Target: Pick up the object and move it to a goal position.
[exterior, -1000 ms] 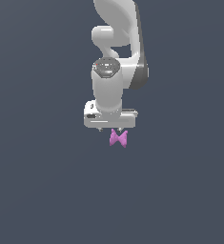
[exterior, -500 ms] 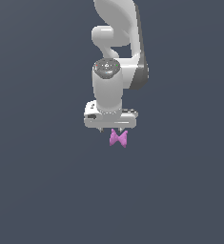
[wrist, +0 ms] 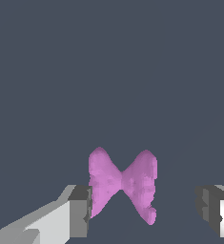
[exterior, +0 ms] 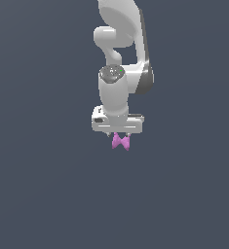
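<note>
The object is a small pink-magenta bow-tie shape lying on the dark grey floor, directly under the white arm's hand. My gripper is lowered over it, and the hand hides the top of the object in the exterior view. In the wrist view the object lies between my two fingers. One lobe is right against one fingertip, and a wide gap separates it from the other fingertip. My gripper is open and holds nothing.
The plain dark grey floor fills both views. The white arm rises from the hand to the upper edge of the exterior view. No other object shows.
The arm has come down slightly, bringing the hand closer over the object. The object has not moved.
</note>
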Robot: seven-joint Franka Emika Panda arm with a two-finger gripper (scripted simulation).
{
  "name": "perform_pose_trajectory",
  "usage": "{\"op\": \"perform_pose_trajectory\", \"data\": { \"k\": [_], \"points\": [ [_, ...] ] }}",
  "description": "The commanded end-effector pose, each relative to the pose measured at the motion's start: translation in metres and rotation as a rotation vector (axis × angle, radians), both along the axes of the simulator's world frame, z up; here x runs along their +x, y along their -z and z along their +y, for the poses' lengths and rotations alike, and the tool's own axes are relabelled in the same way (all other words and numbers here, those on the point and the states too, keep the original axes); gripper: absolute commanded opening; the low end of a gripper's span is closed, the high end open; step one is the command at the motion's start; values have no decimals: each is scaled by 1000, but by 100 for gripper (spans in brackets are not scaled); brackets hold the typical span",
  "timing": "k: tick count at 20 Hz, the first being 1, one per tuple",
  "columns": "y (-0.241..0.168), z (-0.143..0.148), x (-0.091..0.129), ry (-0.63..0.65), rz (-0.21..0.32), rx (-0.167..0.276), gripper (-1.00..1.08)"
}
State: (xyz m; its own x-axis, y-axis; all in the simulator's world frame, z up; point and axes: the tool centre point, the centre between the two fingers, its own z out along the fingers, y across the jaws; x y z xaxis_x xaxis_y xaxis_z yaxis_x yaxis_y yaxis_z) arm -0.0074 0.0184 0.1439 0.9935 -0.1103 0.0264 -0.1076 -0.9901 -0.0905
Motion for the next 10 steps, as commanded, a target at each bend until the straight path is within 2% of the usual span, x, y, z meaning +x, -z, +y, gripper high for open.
{"op": "perform_pose_trajectory", "data": {
  "k": [1, 10],
  "points": [
    [7, 8, -1, 31, -18, 21, 68],
    [36, 36, -13, 190, -95, 103, 68]
  ]
}}
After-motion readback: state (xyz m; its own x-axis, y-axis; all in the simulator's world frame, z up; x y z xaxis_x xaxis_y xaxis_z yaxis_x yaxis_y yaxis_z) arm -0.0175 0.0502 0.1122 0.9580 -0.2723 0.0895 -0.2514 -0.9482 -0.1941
